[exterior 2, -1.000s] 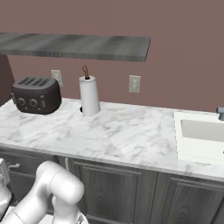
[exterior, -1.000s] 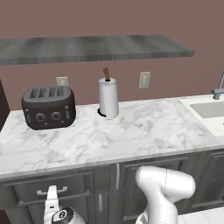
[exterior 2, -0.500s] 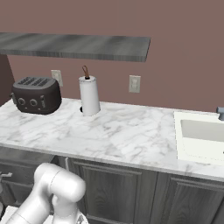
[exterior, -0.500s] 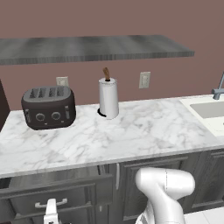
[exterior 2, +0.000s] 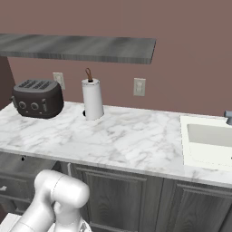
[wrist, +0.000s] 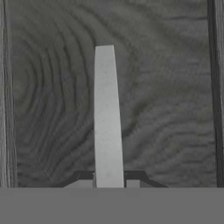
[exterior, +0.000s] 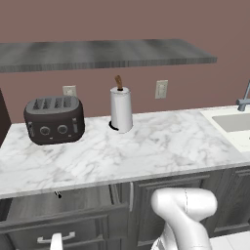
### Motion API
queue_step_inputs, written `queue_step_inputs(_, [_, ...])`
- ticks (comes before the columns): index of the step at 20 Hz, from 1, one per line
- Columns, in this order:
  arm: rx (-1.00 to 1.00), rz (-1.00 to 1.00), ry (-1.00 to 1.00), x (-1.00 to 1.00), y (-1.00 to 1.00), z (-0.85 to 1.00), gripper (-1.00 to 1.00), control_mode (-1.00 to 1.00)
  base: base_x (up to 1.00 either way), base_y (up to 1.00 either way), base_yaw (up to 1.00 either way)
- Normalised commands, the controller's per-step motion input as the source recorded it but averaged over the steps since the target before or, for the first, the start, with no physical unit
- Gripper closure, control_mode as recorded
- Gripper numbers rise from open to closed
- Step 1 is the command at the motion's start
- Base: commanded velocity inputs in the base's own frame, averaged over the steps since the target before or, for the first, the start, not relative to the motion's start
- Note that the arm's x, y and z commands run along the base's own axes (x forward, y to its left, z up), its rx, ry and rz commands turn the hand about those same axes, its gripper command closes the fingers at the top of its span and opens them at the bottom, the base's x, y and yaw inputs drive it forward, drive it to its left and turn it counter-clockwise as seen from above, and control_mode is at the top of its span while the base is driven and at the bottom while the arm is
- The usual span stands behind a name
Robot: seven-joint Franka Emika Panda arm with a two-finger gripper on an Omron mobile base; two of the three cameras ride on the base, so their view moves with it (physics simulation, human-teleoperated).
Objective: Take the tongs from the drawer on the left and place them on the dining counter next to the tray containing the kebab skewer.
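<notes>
My hand (wrist: 108, 183) is clenched on the handle (wrist: 105, 113) of the drawer (exterior: 58, 210), which stands pulled out at 7 o'clock under the tabletop (exterior: 146, 151). A small dark tip (exterior: 58, 195) shows inside; tongs, I cannot tell.

Even, soft, shadow-poor rendered light; sharp.

My arm (exterior: 184, 215) is white, smooth and shiny. It is made of fat round pieces, like bent tubes stuck together. The top piece is rounded like a big elbow, and the light makes it bright on top and grey in the shade below. From the other side my arm (exterior 2: 58, 199) looks the same. My two finger tips (wrist: 133, 178) are small, dark and flat.
</notes>
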Motion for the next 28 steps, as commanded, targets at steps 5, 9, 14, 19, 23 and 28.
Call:
queue_step_inputs(5, [0.00, 0.00, 0.00, -0.29, -0.03, -0.01, 1.00, -1.00, 0.00, 0.00, 0.00])
queue_step_inputs(9, [0.00, 0.00, 0.00, -0.36, -0.01, 0.00, 1.00, -1.00, 0.00, 0.00, 0.00])
queue_step_inputs(14, [0.00, 0.00, 0.00, -0.35, 0.00, 0.00, 1.00, -1.00, 0.00, 0.00, 0.00])
queue_step_inputs(19, [0.00, 0.00, 0.00, -0.27, 0.00, -0.01, 1.00, -1.00, 0.00, 0.00, 0.00])
queue_step_inputs(23, [0.00, 0.00, 0.00, -0.13, 0.00, -0.06, 1.00, -1.00, 0.00, 0.00, 0.00])
queue_step_inputs(28, [0.00, 0.00, 0.00, -0.04, -0.01, -0.05, 1.00, -1.00, 0.00, 0.00, 0.00])
